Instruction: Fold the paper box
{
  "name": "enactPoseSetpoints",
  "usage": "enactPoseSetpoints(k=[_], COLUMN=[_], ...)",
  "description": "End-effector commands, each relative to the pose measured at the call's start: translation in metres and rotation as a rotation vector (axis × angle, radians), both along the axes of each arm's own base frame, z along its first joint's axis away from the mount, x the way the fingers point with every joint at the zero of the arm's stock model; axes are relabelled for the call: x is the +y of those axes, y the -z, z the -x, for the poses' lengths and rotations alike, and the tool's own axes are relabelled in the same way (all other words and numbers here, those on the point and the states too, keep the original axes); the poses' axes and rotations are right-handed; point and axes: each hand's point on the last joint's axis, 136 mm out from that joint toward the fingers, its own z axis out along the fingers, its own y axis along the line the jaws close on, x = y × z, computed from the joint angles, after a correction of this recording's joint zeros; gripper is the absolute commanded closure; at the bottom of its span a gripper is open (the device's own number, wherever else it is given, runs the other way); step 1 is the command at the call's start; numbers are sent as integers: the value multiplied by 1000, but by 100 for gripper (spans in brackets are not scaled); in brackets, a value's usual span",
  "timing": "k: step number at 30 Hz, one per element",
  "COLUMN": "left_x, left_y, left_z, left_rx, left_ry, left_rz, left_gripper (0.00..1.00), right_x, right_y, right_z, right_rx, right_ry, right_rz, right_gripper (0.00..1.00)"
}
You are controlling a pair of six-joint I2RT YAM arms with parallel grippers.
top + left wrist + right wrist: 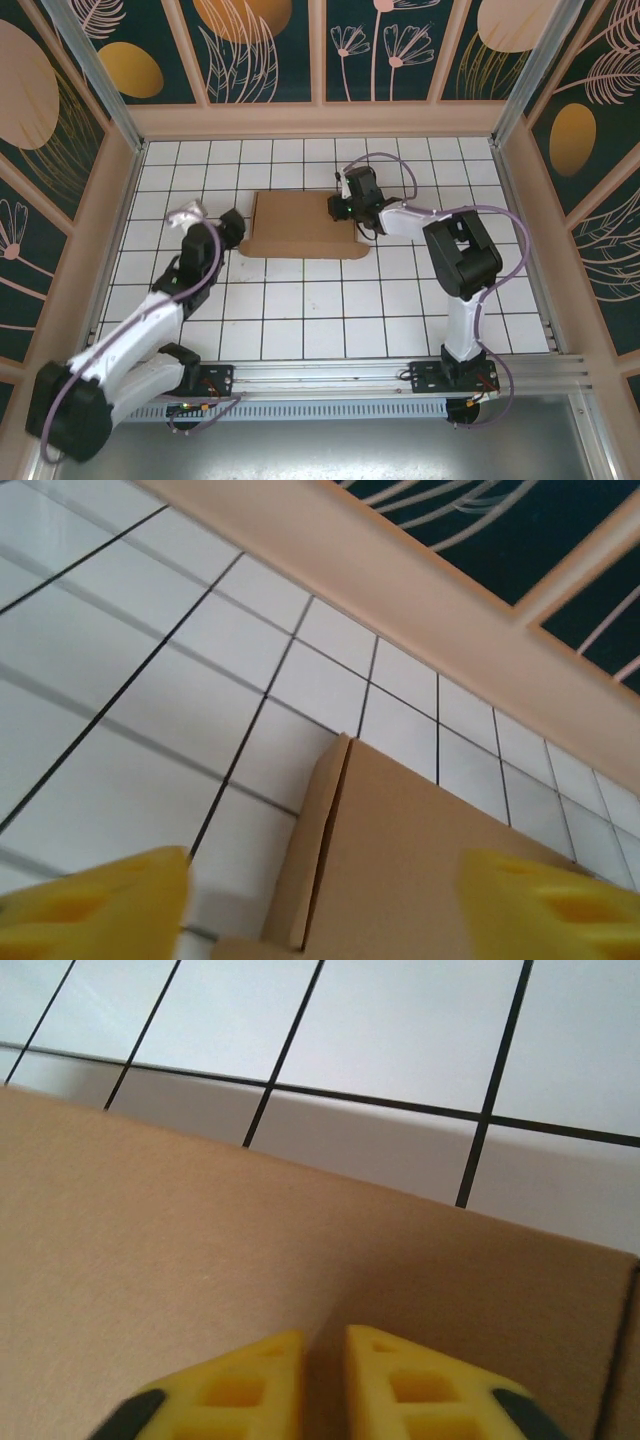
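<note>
The paper box [298, 225] lies flat on the tiled surface [300, 310], toward the far middle. The left end effector [231, 228] sits just beside the box's left edge, its yellow fingers [110, 900] spread wide apart. The right end effector [323, 1345] is over the box's right end, its fingers parted by only a narrow gap.

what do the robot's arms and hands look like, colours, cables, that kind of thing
The left arm and right arm both have white links with chunky black joints. A thin purple cable loops along each. The left hand and right hand each have two yellow plastic fingers with lattice cut-outs. Black patches show at the right pair's outer edges. No lettering is legible.
</note>
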Motion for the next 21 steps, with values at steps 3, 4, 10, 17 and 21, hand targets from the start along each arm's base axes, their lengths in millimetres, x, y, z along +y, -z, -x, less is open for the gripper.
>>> enactPoseSetpoints(k=[3,4,10,17,21], left_x=[-12,-11,-61,-75,-71], left_y=[43,53,83,119,150], left_z=[-59,-68,-103,-120,-119], left_rx=[174,212,287,374,437], left_ry=[161,175,473,589,600], left_rz=[26,53,85,59,101], left_gripper=[25,26,28,39,53], right_x=[-36,-39,-63,-90,-90], right_y=[-21,-28,-28,-10,2], right_z=[21,21,27,41,48], right_rx=[45,47,95,179,247], right_ry=[44,41,60,160,151], right_rz=[-40,-75,-202,-311,-414], right_gripper=[58,54,34,28,19])
